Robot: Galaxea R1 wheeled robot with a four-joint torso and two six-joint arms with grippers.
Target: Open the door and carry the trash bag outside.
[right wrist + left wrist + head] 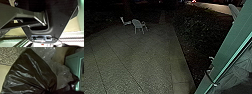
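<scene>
A night delivery at the threshold: the trash bag (30, 74), black and glossy, looms large in my left wrist view, beside the green door (226, 47). Its creases run together into a tight neck (48, 90), the natural place to carry such a bag, since gathering it there keeps the mouth closed and lets the load hang below. Whether my left claw is wide, narrow or clamped on that neck, I cannot tell; the closeness of the bag to the wrist makes a hold likely. Crumpled clear plastic (61, 74) lies against the black film, perhaps a liner or a second bag; which of the two, I cannot tell. The state of my right claw I cannot tell either.

In the head view, the door's edge slants along my right side, its handle (210, 78) standing out near the glass (236, 77). With open paving (134, 62) ahead and the glass off to one side, the door appears to be open, and I judge the carrying out to be under way. Two pale chairs (137, 23) stand well apart from the doorway, near the far edge of the paving, with dark shrubs (196, 30) along its right. The main risk, in my judgement, is thin film snagging on the handle or door edge.
</scene>
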